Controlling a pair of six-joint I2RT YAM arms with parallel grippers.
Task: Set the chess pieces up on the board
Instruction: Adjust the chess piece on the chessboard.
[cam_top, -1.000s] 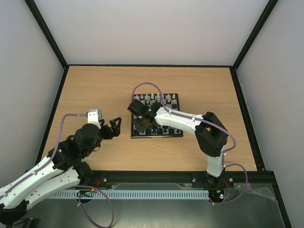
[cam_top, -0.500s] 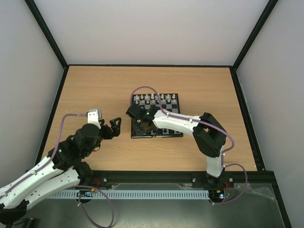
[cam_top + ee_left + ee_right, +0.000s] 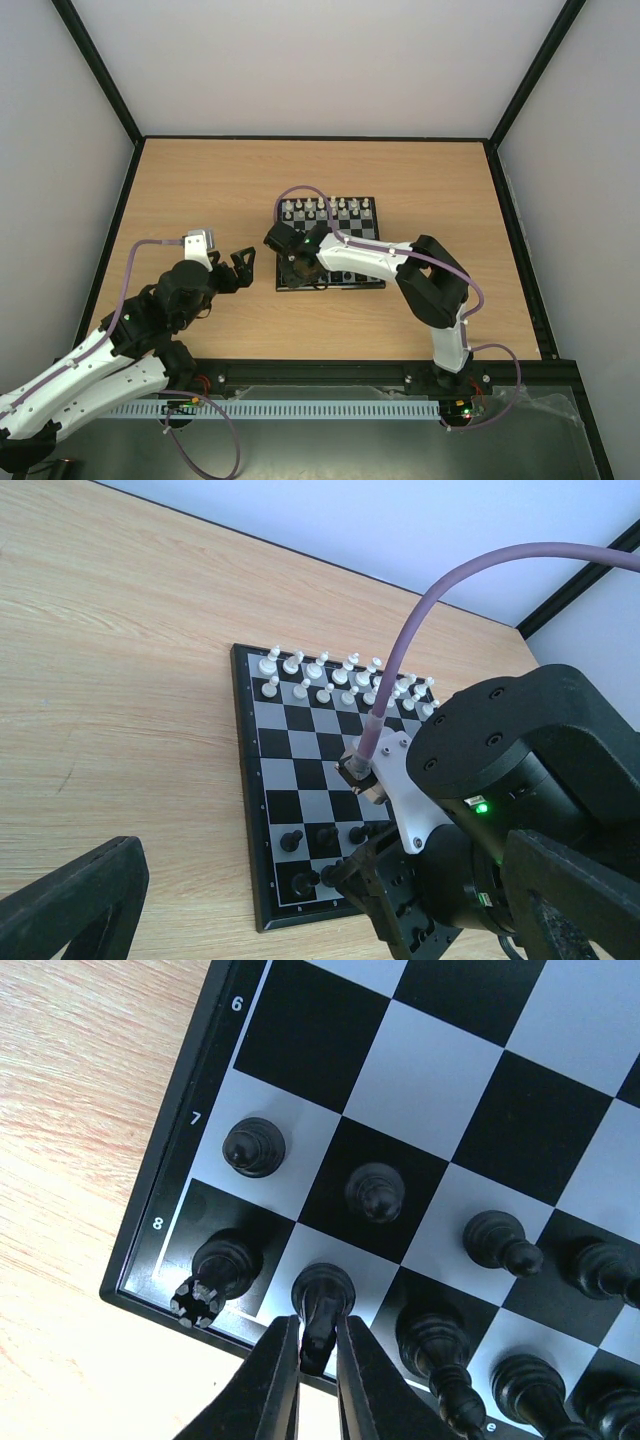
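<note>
Black chess pieces (image 3: 375, 1192) are ranked in 2 rows ahead of and beside the right pincer (image 3: 318, 1345), which is clamped on 1 back-row piece (image 3: 322, 1295) just right of the corner rook (image 3: 215, 1270) on the board (image 3: 135, 1260). Little is judged left to do. The left pincer (image 3: 240, 268) is held spread, off the board's side.

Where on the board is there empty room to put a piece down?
The middle rows of the board are bare, between the white pieces at the far edge and the black pieces at the near edge. The near left corner is crowded: the right gripper pinches a black piece there.
</note>
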